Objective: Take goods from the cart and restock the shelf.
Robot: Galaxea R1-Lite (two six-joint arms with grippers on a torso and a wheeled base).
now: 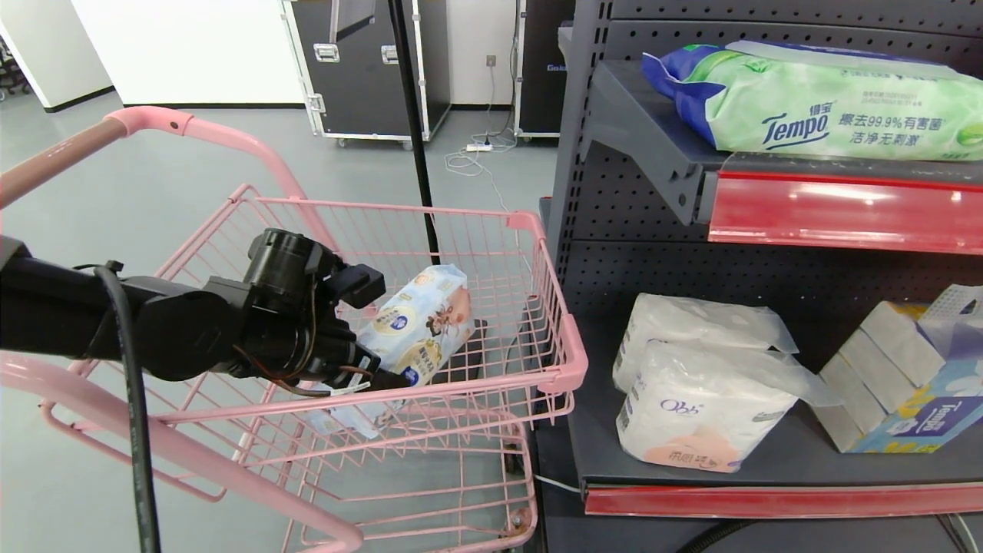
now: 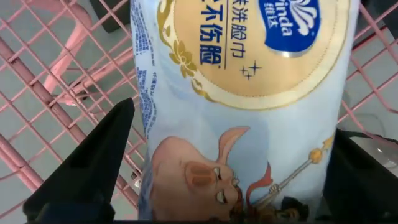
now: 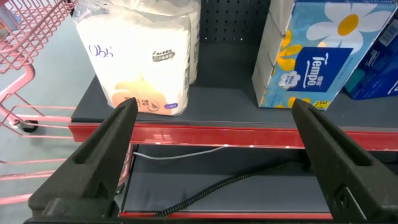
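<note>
one pick is under way: the left gripper (image 1: pixel 384 375) is reaching down inside the cart (image 1: pixel 384 206), and its fingers (image 2: pixel 93 168) are open on both sides of the tissue pack (image 1: pixel 418 322), which is standing tilted in the cart, not yet gripped at its lower end. judging by that, the lift out of the cart is still to come. the next move is asking for a closed grip, then a rise that clears the pink rim, then a swing across to the robot's right, where bare space is showing at the front of the lower shelf (image 1: pixel 799 461).

counting from big to small: one shelf unit (image 1: pixel 599 253) is showing two levels. one cart is standing just beside it. one green wipes pack (image 1: pixel 829 107) is lying on the upper level. two white roll packs (image 1: pixel 706 415) are sitting together on the lower level, one behind the other, with at least two boxed tissue bundles (image 1: pixel 914 392) beside them. one tissue pack is being reached for. something pale is lying below it in the cart, too hidden to name.

the right gripper (image 3: pixel 212 109) is hanging wide open and holding nothing, facing the lower shelf's front edge.
</note>
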